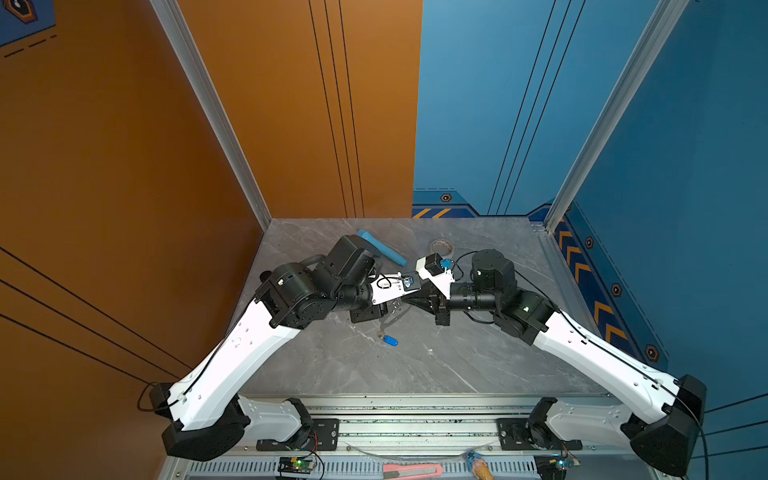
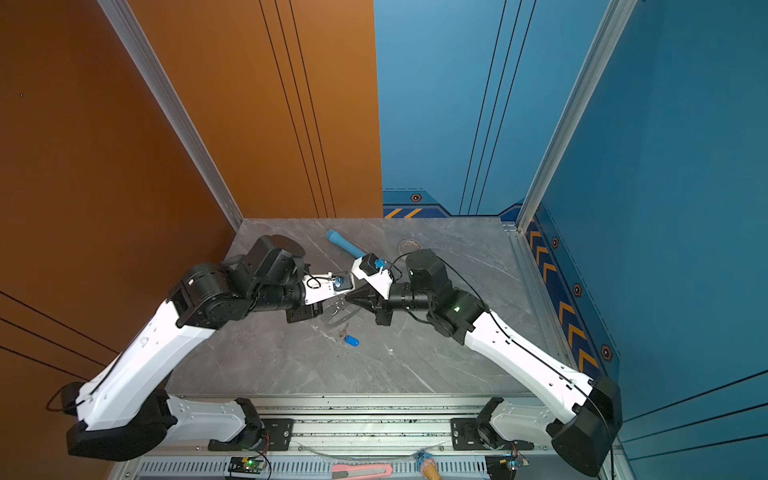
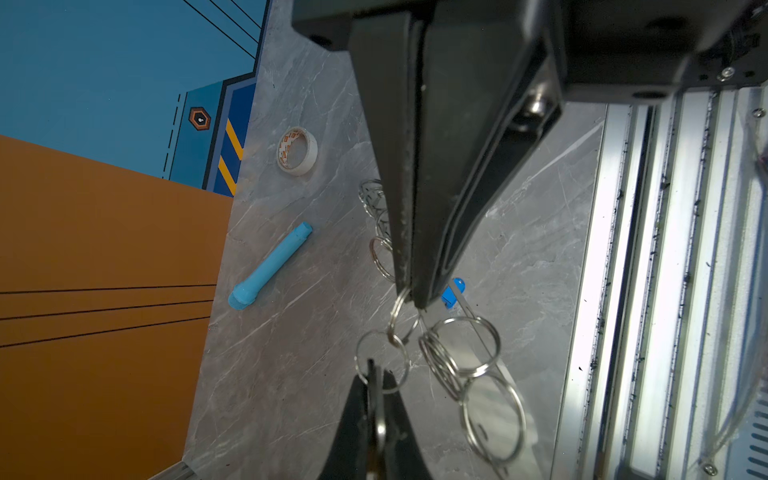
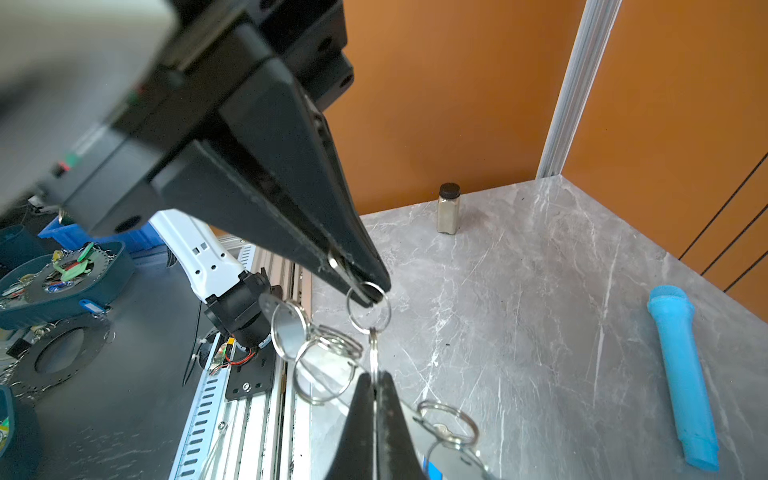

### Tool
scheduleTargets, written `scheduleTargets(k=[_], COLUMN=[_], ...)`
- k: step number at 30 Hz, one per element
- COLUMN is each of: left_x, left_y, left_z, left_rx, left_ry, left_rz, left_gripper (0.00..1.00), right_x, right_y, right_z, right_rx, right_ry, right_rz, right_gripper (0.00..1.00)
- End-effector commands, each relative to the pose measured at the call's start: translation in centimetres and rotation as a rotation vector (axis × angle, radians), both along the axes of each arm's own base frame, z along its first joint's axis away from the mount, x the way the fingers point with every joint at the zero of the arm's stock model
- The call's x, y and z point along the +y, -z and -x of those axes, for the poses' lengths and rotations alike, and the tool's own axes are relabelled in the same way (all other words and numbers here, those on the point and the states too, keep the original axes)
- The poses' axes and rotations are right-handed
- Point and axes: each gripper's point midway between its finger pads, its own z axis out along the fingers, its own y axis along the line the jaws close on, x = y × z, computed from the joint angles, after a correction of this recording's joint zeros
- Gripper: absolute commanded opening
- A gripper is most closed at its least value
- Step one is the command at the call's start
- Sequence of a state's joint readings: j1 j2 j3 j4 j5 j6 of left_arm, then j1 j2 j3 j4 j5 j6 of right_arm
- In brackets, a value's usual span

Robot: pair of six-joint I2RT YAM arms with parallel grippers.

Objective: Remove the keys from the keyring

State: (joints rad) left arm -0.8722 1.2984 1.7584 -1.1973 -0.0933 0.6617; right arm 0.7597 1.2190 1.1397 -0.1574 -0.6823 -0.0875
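We see both tools meeting above the middle of the desk [image 1: 457, 353], tip to tip. The left tool [image 3: 411, 301] has its 2 fingers pressed together on 1 small wire ring of the keyring [image 3: 438, 361]. The right tool [image 4: 370, 293] is likewise clamped on a neighbouring wire ring. These 2 rings are linked through each other, so each tool pinches its own ring and the pair hangs between the tips.

The rest of the keyring trails off beside the tips. It is a cluster of larger wire rings, several stacked close together, with a flat shiny metal strip running under them towards the desk. We cannot tell how much of the plate rests on the desk.

The keys [image 1: 390, 340] lie on the desk just nearer the robot's base than the tools – the blue tag [image 2: 351, 340] is plain in both top views, with a small metal piece touching it. We cannot tell whether they still hang on a ring.

Towards the back of the desk lie a blue tube [image 1: 382, 248] and a whitish tape roll [image 3: 297, 150], well apart from the keys. A small jar [image 4: 449, 208] with a black cap stands upright near the orange wall.
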Motion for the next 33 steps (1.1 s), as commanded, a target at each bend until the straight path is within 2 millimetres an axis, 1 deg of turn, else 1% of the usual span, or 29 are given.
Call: scheduleTargets(k=[1,3,5,10,15,18,22,27,29,33], left_x=[0.5,0.4,0.4,0.4,-0.1,-0.3,-0.4,-0.6,-0.7,-1.0], left_y=[-0.5,-0.4,-0.5,-0.4,-1.1,-1.9,-3.3,-4.3,-4.6,-5.9], left_z=[0.0,0.1,0.1,-0.2,-0.4,-0.5,-0.6,-0.3,-0.2,-0.1], left_rx=[-0.065,-0.071,-0.067,-0.029,0.015,0.004,-0.024,-0.037,-0.044,-0.075], left_ry=[0.002,0.007,0.002,-0.062,-0.108,-0.115,-0.115,-0.093,-0.088,-0.079], left_rz=[-0.036,-0.043,-0.035,0.030,0.161,0.218,0.264,0.285,0.292,0.333], left_gripper=[0.00,0.00,0.00,0.00,0.00,0.00,0.00,0.00,0.00,0.00], right_x=[-0.5,-0.5,-0.7,-1.6,-2.5,-2.6,-2.2,-2.2,-2.3,-2.3], right_y=[0.0,0.2,-0.2,-2.8,-5.5,-6.7,-7.2,-7.2,-7.4,-7.9], right_z=[1.0,0.9,0.6,-0.6,-0.9,-0.9,-0.5,-0.4,-0.2,0.2], right_rx=[0.026,0.034,0.030,-0.040,-0.112,-0.107,-0.105,-0.107,-0.122,-0.176], right_ry=[-0.024,-0.019,0.001,0.089,0.155,0.162,0.139,0.138,0.133,0.139], right_rz=[0.025,0.021,-0.005,-0.171,-0.316,-0.382,-0.401,-0.416,-0.429,-0.433], right_gripper=[0.00,0.00,0.00,0.00,0.00,0.00,0.00,0.00,0.00,0.00])
